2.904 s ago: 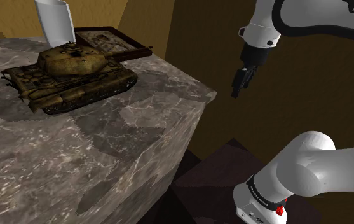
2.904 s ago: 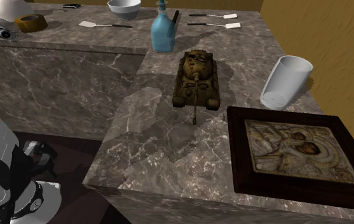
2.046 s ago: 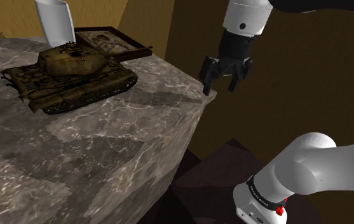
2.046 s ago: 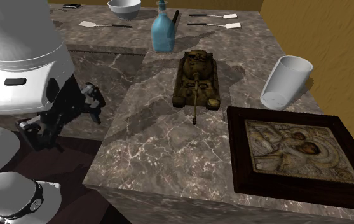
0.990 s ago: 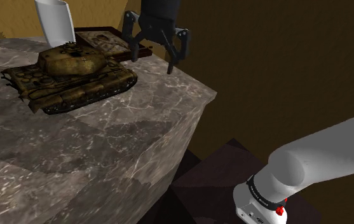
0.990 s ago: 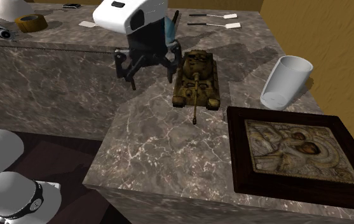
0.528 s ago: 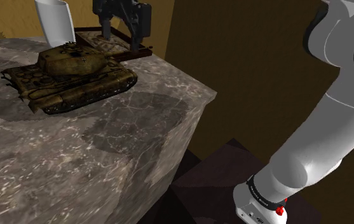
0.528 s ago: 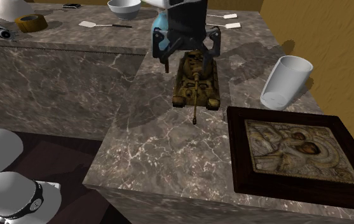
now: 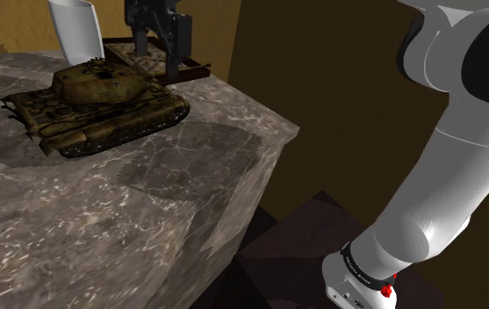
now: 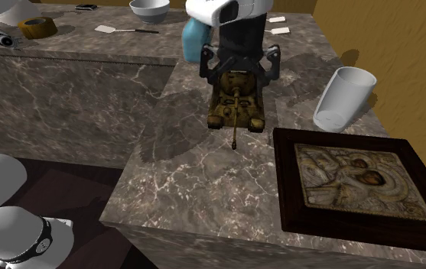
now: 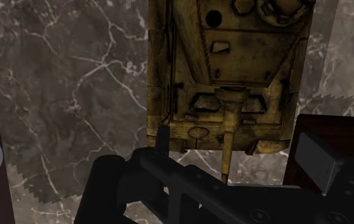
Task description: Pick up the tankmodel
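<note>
On the marbled counter (image 9: 190, 193) sits the tank (image 10: 238, 107), flat on its tracks, with its gun pointing past a dark-framed picture (image 10: 352, 179). A white cup (image 10: 343, 98) stands near it on the second exterior view's right, and a blue bottle (image 10: 190, 38) stands near its back end. The end effector (image 10: 240, 75) hangs over the front end of the tank. Its fingers (image 10: 206, 65) are spread wide, one to each side of the tank, and they hold nothing. From the wrist view the tank looks to be some way below the end effector, so I think the fingers are not touching it. The tank is not picked up yet: it rests on the counter. So the reaching part looks nearly done. What is left is the main part: go down until the fingers are beside the tank's body, squeeze it, and lift it off the counter. The tank looks wide, so the fingers may only just fit around it.
</note>
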